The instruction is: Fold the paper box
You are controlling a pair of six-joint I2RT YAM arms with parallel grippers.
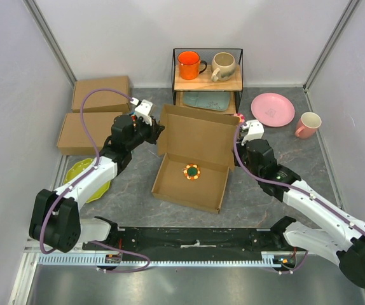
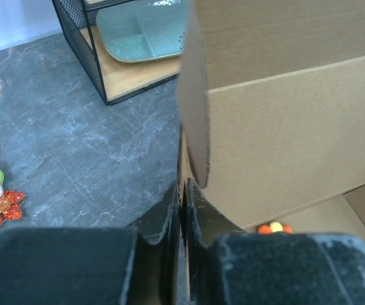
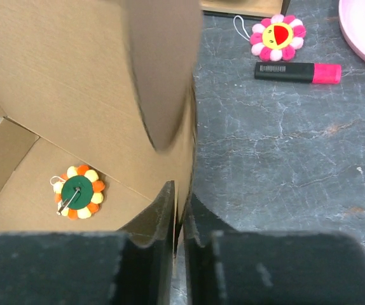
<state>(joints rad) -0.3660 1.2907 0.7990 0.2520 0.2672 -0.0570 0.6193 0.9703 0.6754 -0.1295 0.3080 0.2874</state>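
The paper box is a shallow brown cardboard mailer in the middle of the table, with its lid standing up at the back. An orange and green flower toy lies inside it. My left gripper is shut on the lid's left side flap, the card pinched between the fingertips. My right gripper is shut on the right side flap in the same way. The left wrist view shows the lid's cardboard up close. In the right wrist view the flower toy lies on the box floor.
Two other brown boxes lie at the back left. A wire shelf with mugs and a teal tray stands behind the box. A pink plate and pink mug sit right, a pink marker near them, a yellow-green plate left.
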